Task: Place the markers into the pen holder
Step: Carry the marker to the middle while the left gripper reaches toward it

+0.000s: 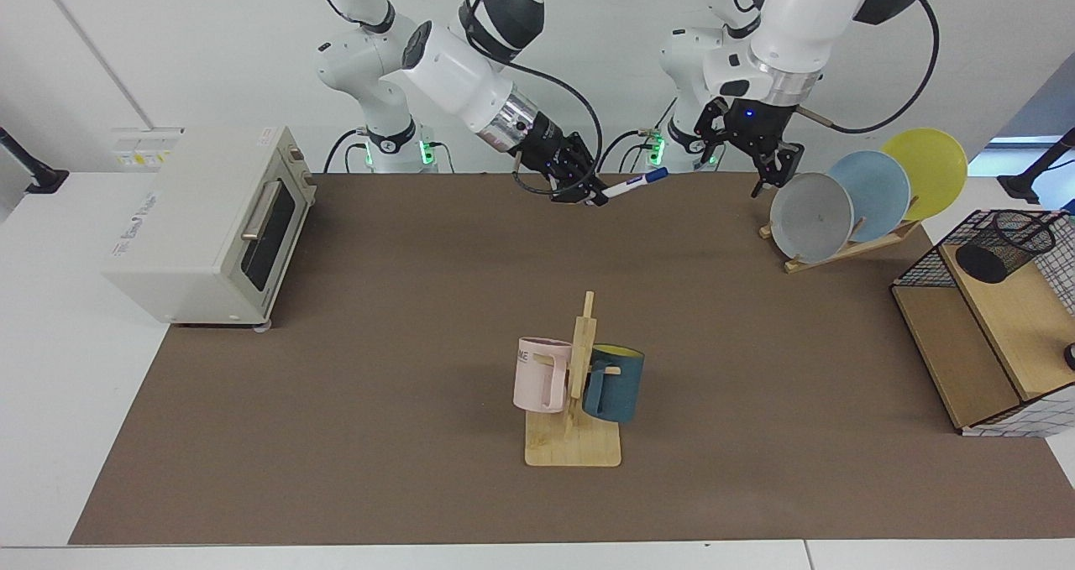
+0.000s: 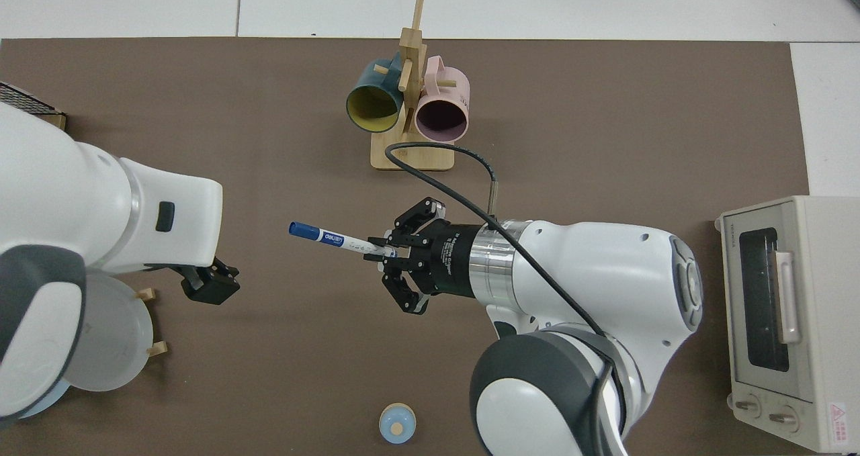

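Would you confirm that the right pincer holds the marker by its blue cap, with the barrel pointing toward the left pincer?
Not quite: the right pincer holds the marker by its white barrel end, and the blue cap points toward the left pincer, as the top view shows.

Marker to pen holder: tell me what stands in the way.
The marker is held aloft by the right gripper. Between it and the pen holder on the wire rack hang the open left gripper and the plate rack with its plates.

A robotics lab; two arms (image 1: 453, 49) bolted behind a table (image 1: 378, 343).
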Controlling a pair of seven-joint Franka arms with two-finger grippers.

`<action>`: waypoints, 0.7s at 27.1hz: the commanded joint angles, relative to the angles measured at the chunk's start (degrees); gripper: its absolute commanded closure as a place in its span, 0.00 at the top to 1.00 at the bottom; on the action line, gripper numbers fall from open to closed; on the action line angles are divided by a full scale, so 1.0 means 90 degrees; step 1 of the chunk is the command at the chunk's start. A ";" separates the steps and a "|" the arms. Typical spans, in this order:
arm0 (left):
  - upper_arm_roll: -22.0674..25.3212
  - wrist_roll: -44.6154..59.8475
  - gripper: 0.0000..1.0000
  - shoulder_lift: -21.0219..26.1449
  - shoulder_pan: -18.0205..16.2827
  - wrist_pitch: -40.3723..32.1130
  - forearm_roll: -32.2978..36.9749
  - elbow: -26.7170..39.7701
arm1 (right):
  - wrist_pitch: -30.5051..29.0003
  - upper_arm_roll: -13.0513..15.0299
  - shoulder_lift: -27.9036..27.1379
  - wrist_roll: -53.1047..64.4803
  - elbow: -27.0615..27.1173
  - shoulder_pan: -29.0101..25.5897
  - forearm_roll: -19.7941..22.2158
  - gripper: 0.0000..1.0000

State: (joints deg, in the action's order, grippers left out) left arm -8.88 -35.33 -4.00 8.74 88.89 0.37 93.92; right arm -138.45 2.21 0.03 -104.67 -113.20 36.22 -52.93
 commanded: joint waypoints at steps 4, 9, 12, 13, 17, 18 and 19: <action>-0.0488 -0.1383 1.00 -0.0191 0.0015 0.0600 0.0613 0.0170 | -0.0124 0.0018 -0.0110 -0.0041 0.0049 0.0077 -0.0007 0.00; -0.0449 -0.2967 1.00 -0.0113 0.0005 0.1276 0.0516 0.0189 | -0.0124 0.0018 -0.0208 0.0155 0.0049 0.0283 0.0159 0.00; -0.0498 -0.3086 1.00 -0.0113 0.0034 0.1237 0.0496 0.0209 | -0.0076 0.0018 -0.0208 0.0437 0.0039 0.0283 0.0207 0.00; -0.0508 -0.3153 1.00 -0.0113 0.0064 0.1227 0.0486 0.0218 | -0.0066 0.0018 -0.0208 0.0535 0.0039 0.0283 0.0256 0.00; -0.0508 -0.3729 1.00 -0.0103 0.0113 0.1217 0.0116 0.0355 | -0.0007 0.0018 -0.0208 0.0711 -0.0010 0.0293 0.0646 0.00; -0.0508 -0.3827 1.00 -0.0103 0.0113 0.1188 0.0047 0.0394 | 0.0022 0.0018 -0.0208 0.0712 -0.0020 0.0293 0.0715 0.00; -0.0508 -0.3973 1.00 -0.0103 0.0113 0.1159 0.0017 0.0433 | 0.0051 0.0018 -0.0208 0.0721 -0.0020 0.0283 0.0773 0.00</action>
State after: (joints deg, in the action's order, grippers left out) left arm -14.04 -65.79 -4.24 8.96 98.57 3.06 95.10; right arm -138.44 2.23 -1.69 -100.12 -113.26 38.77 -49.20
